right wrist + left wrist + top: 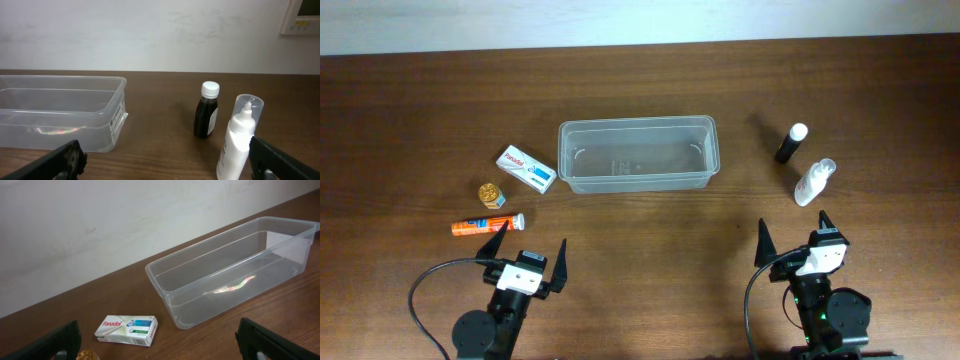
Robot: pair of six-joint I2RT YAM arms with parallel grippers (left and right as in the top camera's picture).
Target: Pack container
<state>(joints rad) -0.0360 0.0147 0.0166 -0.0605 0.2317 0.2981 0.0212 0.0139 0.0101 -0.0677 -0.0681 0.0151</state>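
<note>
a: where is the container?
b: the clear plastic container (638,157) sits on the brown table (650,225), in the middle and toward the far side, with its long sides running left to right.
a: what lies closest to it?
b: a white-and-blue carton (526,168) lies flat just beside its left end, a little askew. nearer and further left is a small round gold thing (492,193); i cannot tell what it is. nearer still, an orange tube (487,225) lies on its side.
a: and on the right?
b: a dark bottle (791,143) with a white cap stands upright, well apart from the container's right end. a white bottle (814,183) with a clear cap stands near it, on the near side.
a: the pincers?
b: the left gripper (534,235) waits at the near left, fingers spread wide and holding nothing, one fingertip close to the orange tube. the right gripper (793,220) is at the near right, fingers also wide apart and empty, just this side of the white bottle.
</note>
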